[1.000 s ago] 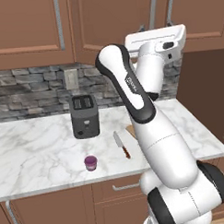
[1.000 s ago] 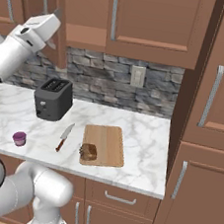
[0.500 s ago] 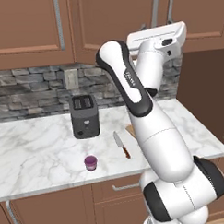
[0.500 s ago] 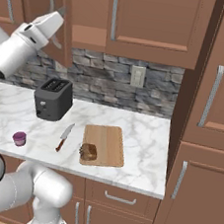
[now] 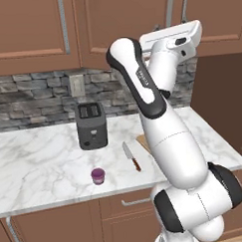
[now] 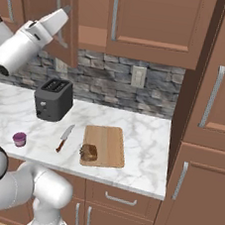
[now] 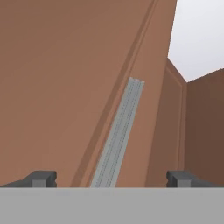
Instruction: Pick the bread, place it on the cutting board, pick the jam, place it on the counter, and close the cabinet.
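We count one bread (image 6: 89, 152), one jam (image 5: 98, 176); our gripper (image 7: 111, 178), fingers spread, faces cabinet (image 7: 65, 78) w/ handle (image 7: 118, 135) betw. them.

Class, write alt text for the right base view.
A white robot arm reaches up toward an open upper cabinet door. Below, the marble counter holds a toaster, knife, purple jam, and bread on a cutting board.

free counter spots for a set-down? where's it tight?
Bare marble counter right of the cutting board, up to the tall cabinet side. Another open patch left of the toaster, seen in the left base view. Tight: jam, knife and bread cluster along the front; the bread sits on the board's lower-left corner.
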